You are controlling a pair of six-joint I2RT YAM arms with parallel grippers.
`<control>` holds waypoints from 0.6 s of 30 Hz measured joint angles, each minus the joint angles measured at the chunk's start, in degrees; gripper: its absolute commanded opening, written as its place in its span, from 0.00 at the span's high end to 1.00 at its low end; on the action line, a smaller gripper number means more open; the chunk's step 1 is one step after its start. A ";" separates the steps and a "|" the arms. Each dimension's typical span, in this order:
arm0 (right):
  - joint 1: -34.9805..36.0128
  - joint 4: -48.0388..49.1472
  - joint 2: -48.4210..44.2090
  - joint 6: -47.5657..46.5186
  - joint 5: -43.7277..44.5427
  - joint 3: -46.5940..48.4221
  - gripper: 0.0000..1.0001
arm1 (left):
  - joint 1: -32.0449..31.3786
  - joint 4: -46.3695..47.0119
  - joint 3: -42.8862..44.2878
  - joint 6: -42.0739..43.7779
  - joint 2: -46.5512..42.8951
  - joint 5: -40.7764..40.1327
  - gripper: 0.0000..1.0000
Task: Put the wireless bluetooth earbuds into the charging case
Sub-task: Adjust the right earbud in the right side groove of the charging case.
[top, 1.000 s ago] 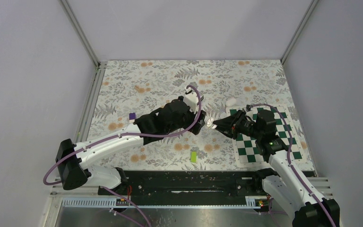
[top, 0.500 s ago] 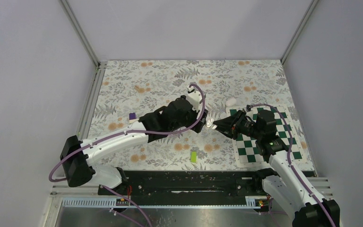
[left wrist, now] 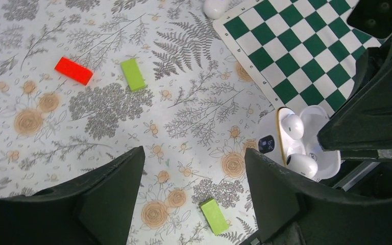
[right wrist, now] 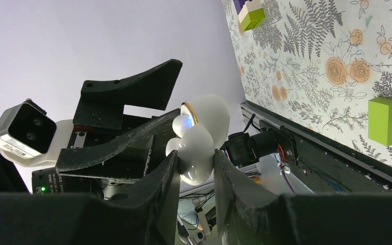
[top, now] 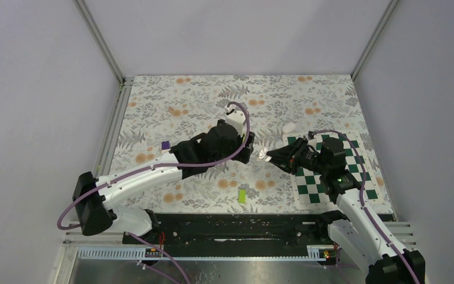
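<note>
While the right arm reaches left, nearly level, its gripper [top: 271, 157] clamps the open charging case [left wrist: 322, 159] above the floral table [top: 201, 100] beside the checkered mat [top: 331, 177], with both earbuds [left wrist: 292, 125] inside. The left arm stretches toward it, its gripper [left wrist: 194, 158] spread wide and empty.

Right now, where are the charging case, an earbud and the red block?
charging case [left wrist: 268, 126]: left wrist view, outer shell left of its gold rim.
earbud [left wrist: 292, 126]: left wrist view, its rounded head.
red block [left wrist: 73, 70]: left wrist view, top face centre.
</note>
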 measured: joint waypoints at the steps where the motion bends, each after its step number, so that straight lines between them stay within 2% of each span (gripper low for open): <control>1: 0.00 0.00 0.00 -0.02 0.00 0.00 1.00 | 0.02 -0.74 0.02 -1.03 -0.52 -0.55 0.29; 10: 0.00 0.92 0.44 0.00 -0.13 -0.02 1.00 | 0.09 -3.54 0.59 -9.29 -3.58 2.29 0.34; 18: 0.00 1.40 1.03 0.02 -0.15 -0.02 1.00 | 0.09 -2.43 0.59 -11.67 -3.50 4.66 0.35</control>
